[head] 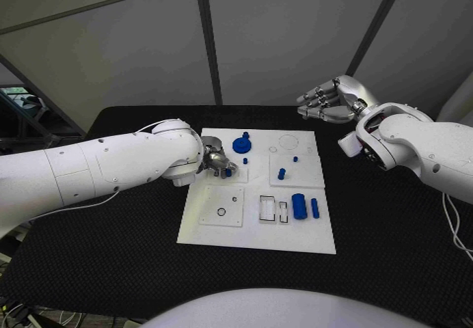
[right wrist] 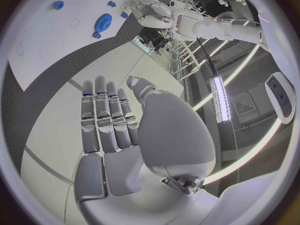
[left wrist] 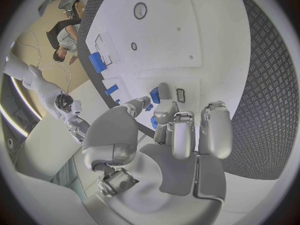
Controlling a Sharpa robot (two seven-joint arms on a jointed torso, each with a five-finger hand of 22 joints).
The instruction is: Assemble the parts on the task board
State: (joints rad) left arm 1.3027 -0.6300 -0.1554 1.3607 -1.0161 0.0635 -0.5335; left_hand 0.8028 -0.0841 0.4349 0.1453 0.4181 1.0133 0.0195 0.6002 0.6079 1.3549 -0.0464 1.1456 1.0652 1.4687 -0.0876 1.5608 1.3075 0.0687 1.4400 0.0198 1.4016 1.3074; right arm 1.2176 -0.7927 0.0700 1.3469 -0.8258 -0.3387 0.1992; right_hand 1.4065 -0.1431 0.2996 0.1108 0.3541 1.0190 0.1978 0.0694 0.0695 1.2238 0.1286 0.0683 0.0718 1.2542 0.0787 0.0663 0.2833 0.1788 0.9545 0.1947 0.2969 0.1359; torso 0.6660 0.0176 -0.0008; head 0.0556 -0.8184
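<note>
A black table (head: pixel 118 273) carries the white task board (head: pixel 258 236) at its centre. Head view: the left hand (head: pixel 218 162) rests at the board's left edge, pinching a small blue part (head: pixel 227 172); a blue gear (head: pixel 241 144) lies far of it, and a blue cylinder (head: pixel 299 206) lies beside the empty recesses near right. The right hand (head: pixel 325 101) hangs off the board's far right corner, fingers nearly straight, holding nothing. Left wrist view: fingertips (left wrist: pixel 164 91) close around the blue part (left wrist: pixel 154 95). Right wrist view: the right hand (right wrist: pixel 112 125) lies fingers together, holding nothing. The parts appear rigid, light and smooth; grip them by their sides.
</note>
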